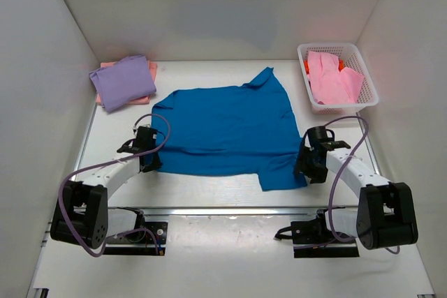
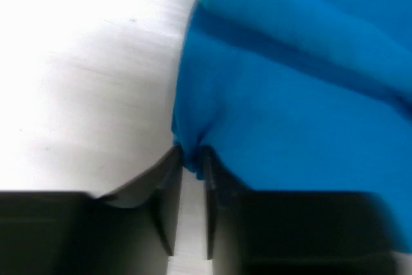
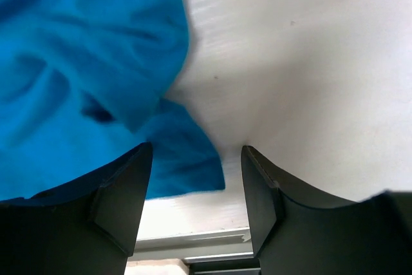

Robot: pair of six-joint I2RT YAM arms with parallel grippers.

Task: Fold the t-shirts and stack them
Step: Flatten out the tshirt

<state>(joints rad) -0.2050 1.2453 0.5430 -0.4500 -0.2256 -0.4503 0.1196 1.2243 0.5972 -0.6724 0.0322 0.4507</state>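
A bright blue t-shirt (image 1: 227, 130) lies spread flat in the middle of the table. My left gripper (image 1: 150, 162) is shut on its near left corner; the left wrist view shows the blue cloth (image 2: 290, 94) pinched between the fingertips. My right gripper (image 1: 309, 169) is open over the shirt's near right corner (image 3: 187, 159), which lies between its fingers without being held. A folded lavender t-shirt (image 1: 123, 82) rests on a salmon one (image 1: 152, 69) at the back left. A light pink t-shirt (image 1: 334, 78) and an orange one (image 1: 341, 64) fill the basket.
The white mesh basket (image 1: 370, 95) stands at the back right. White walls enclose the table on the left, back and right. A metal rail runs along the near edge (image 1: 230, 211).
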